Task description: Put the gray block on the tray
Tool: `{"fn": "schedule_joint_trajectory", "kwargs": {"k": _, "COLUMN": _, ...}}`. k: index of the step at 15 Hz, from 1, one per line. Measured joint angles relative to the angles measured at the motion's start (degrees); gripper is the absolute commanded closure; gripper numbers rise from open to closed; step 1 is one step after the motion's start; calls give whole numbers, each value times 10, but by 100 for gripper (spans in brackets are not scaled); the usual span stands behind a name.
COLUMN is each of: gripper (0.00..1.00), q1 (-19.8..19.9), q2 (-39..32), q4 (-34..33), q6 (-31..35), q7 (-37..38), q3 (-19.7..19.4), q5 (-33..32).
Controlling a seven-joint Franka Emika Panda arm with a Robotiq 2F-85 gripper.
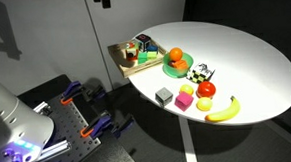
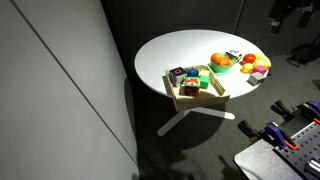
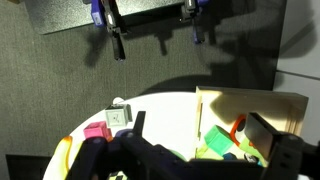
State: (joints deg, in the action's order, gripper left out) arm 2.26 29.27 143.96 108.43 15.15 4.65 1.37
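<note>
Pincer (image 3: 200, 138) crowds the bottom of the wrist view, dark and blurred, its lower part cut off by the frame. Its fingers (image 3: 139, 124) are spread wide, released, with nothing between them and touching nothing, up above the counter (image 3: 165, 108). Gray block (image 3: 120, 117) sits on the counter near its edge, just beside pink cube (image 3: 97, 130) and apart from the tray (image 3: 250, 96). Tray contents are partly hidden behind one finger and hard to identify. Farther along, in an exterior view, banana (image 1: 223, 110) lies near the counter's rim.
</note>
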Motion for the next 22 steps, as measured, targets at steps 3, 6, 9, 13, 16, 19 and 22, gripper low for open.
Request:
{"fn": "schedule_joint_trajectory", "kwargs": {"k": 3, "gripper": 0, "q1": 9, "q2": -16, "q4": 18, "q6": 41, "q7": -3, "q3": -16, "q5": -2}}
{"fn": "schedule_joint_trajectory", "kwargs": {"k": 6, "gripper": 0, "q1": 19, "q2": -31, "q4": 30, "q6": 84, "q7": -8, "q3": -37, "q5": -2}}
{"fn": "schedule_joint_trajectory", "kwargs": {"k": 9, "gripper": 0, "q1": 36, "q2": -49, "q4": 40, "q6": 120, "q7": -11, "q3": -55, "q5": -8}}
{"fn": "schedule_joint_trajectory", "kwargs": {"k": 13, "gripper": 0, "q1": 65, "q2": -81, "q4": 45, "q6": 160, "q7": -11, "q3": -73, "q5": -34}}
{"fn": "schedule_joint_trajectory", "kwargs": {"k": 16, "gripper": 0, "q1": 87, "q2": -110, "q4": 49, "q6": 191, "q7": -10, "q3": -82, "q5": -64}}
{"fn": "schedule_joint_trajectory", "kwargs": {"k": 19, "gripper": 0, "q1": 104, "q2": -138, "q4": 49, "q6": 215, "q7": -9, "q3": -93, "q5": -85}}
{"fn": "schedule_joint_trajectory", "kwargs": {"k": 22, "gripper": 0, "q1": 110, "q2": -157, "q4": 49, "q6": 226, "q7": -9, "q3": -103, "q5": -89}}
